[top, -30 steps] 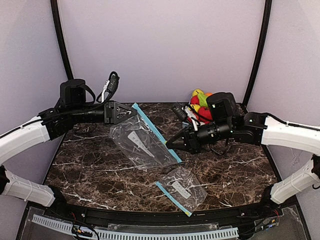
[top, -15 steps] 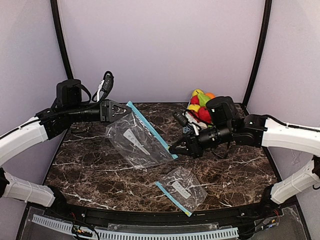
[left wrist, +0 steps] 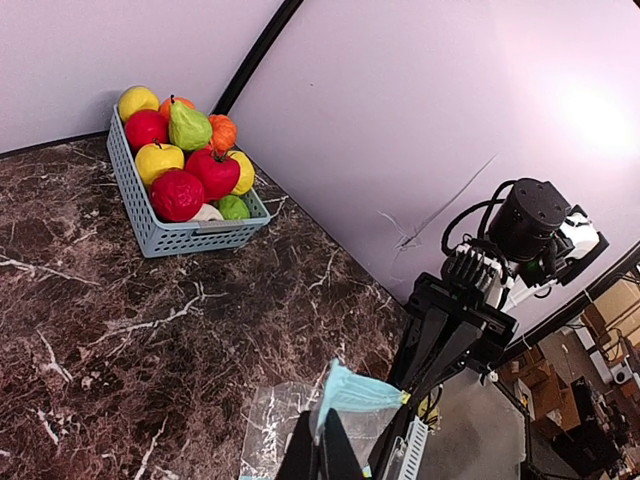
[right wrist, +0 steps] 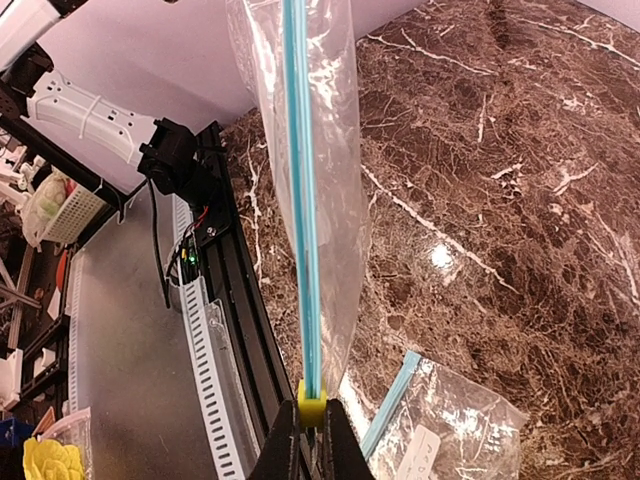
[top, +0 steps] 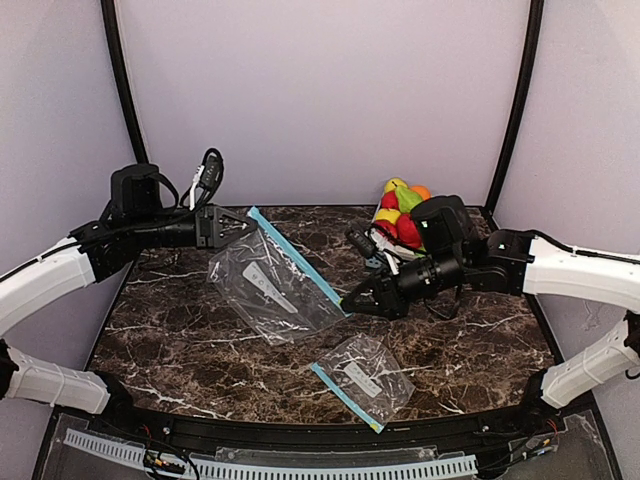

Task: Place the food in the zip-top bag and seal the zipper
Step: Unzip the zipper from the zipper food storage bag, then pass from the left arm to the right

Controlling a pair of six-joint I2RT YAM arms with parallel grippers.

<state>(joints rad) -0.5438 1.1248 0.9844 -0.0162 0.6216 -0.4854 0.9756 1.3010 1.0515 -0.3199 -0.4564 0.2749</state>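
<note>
A clear zip-top bag (top: 272, 287) with a blue zipper (top: 297, 262) is stretched above the table between both grippers, and I see nothing inside it. My left gripper (top: 243, 222) (left wrist: 320, 445) is shut on the bag's far-left corner at the zipper end (left wrist: 362, 392). My right gripper (top: 347, 301) (right wrist: 311, 435) is shut on the yellow slider (right wrist: 311, 402) at the other end of the zipper (right wrist: 304, 200). The food (top: 401, 209) (left wrist: 185, 160), glossy red, green, yellow and orange fruits, lies heaped in a light-blue basket (left wrist: 192, 238) at the back right, behind the right arm.
A second, smaller zip-top bag (top: 363, 377) (right wrist: 455, 435) lies flat near the front edge, below the right gripper. The black front rail (top: 320, 440) and the cable tray (right wrist: 205, 370) run along the near side. Black posts stand at both back corners.
The left gripper drew back to the left with the bag's corner, carrying the bag leftwards. The right gripper moved slightly right and down, sliding along the zipper to its end.
</note>
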